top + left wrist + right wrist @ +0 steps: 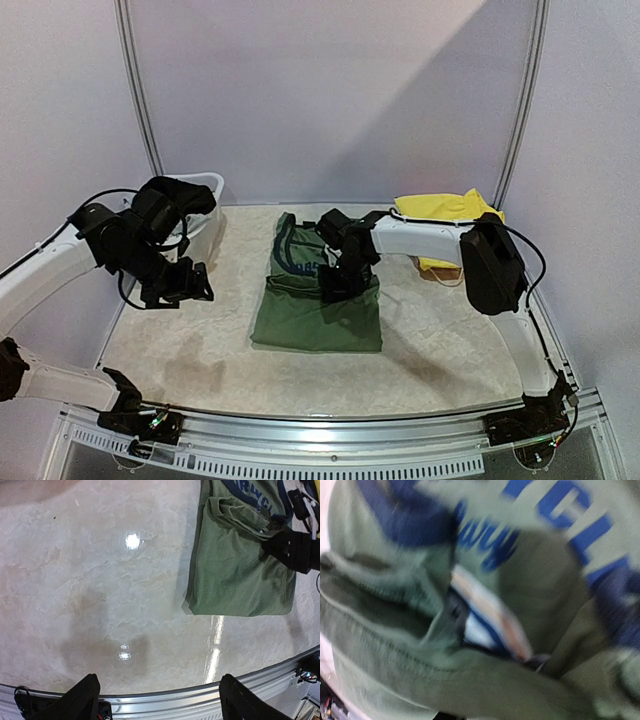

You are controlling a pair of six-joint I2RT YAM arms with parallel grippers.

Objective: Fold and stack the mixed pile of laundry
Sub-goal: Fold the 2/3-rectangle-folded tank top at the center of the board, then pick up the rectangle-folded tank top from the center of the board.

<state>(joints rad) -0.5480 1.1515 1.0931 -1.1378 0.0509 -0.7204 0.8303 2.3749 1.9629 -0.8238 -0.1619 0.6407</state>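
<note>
Olive-green T-shirt (300, 312) lies part-folded at tabletop (180, 350) centre. The right gripper (340, 282) sits on its 3 o'clock edge with fabric bunched against it; whether it is clamped cannot be told. Left gripper (192, 282) hovers at the shirt's 9 o'clock, spread wide and empty.

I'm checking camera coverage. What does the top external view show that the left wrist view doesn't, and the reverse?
Only top external: most of the yellow garment at the far right and the white tub at the far left. Only left wrist: bright reflections on the table, and the left tool plainly open. Both: the olive-green T-shirt with the right tool on it.
</note>
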